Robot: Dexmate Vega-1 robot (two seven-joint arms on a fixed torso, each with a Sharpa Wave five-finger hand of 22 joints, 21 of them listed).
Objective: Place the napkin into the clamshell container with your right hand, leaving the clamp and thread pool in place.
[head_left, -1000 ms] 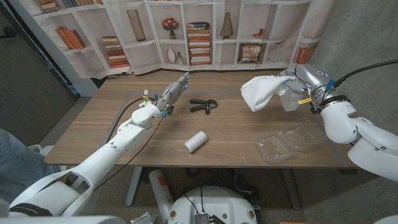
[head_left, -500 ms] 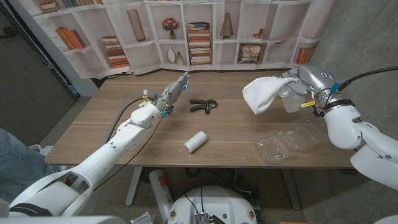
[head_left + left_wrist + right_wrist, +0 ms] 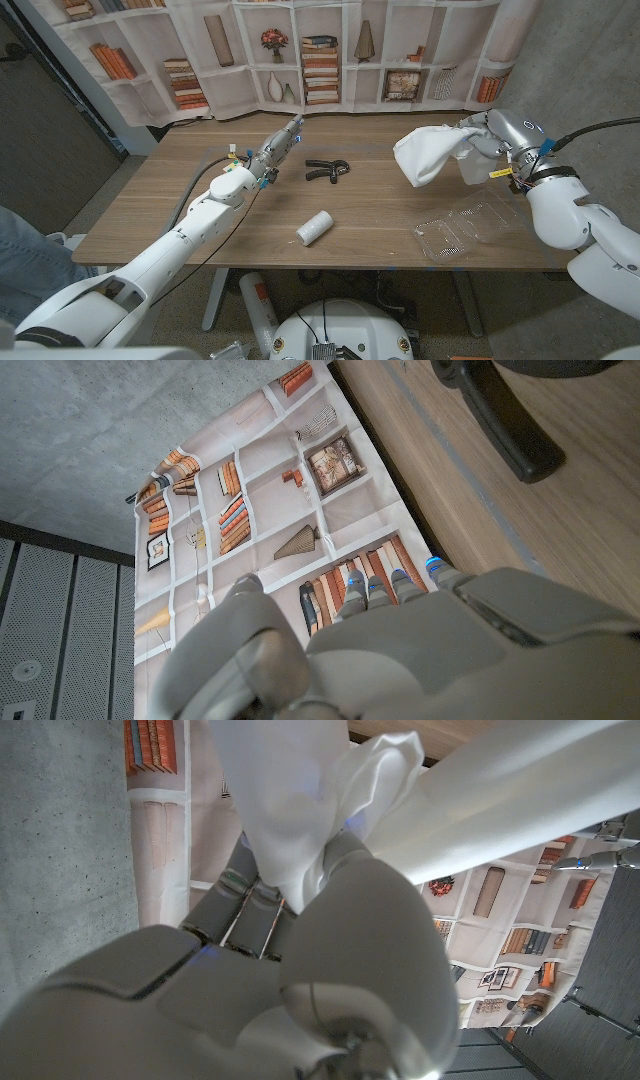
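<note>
wooden table [image 3: 380,215] | bookshelf-print backdrop [image 3: 320,55] | grey concrete wall [image 3: 590,50]

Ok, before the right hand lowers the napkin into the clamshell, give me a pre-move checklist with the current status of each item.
1. Napkin held by right hand: ok, cloth bunched between its fingers in the right wrist view.
2. Clamshell container open and unobstructed: ok.
3. Napkin directly above the container: not ok, it hangs farther back on the table.
4. Clamp away from the path: ok.
5. Thread spool away from the path: ok.
6. Left hand out of the way: ok, near the clamp, holding nothing.
</note>
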